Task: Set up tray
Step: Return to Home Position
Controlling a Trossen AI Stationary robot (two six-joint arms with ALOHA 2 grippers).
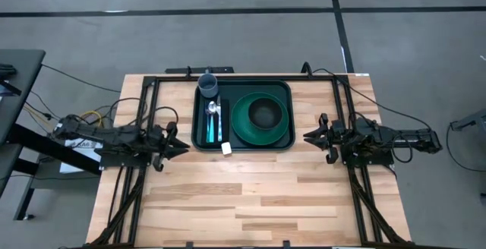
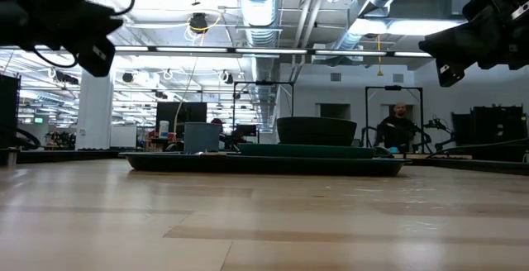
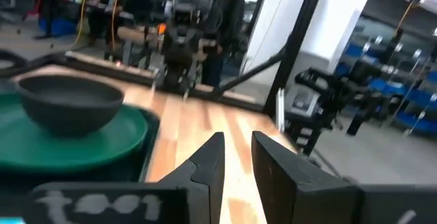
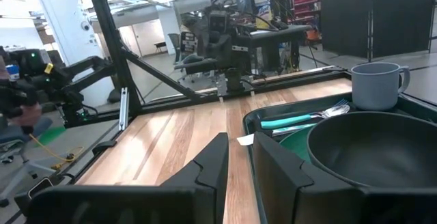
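Tray [image 1: 262, 149] between raised left gripper [image 1: 184, 147] and right gripper [image 1: 306, 137], fingers [image 3: 208, 166] slightly parted

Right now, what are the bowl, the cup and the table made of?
The bowl is probably plastic: dark, matte, no shine. The cup is likely plastic too: grey-blue, smooth, even colour, moulded handle. The table is wood: pale planks with visible grain and joints, slightly glossy.

Grey floor [image 1: 228, 36] crossed by dark lines surrounds the wooden tabletop [image 1: 250, 196]. Ahead of the left end effector [image 3: 237, 136], a person [image 3: 229, 19] in dark clothes stands. Overhead run silver ducts [image 2: 256, 7] and strip lights [image 2: 165, 49].
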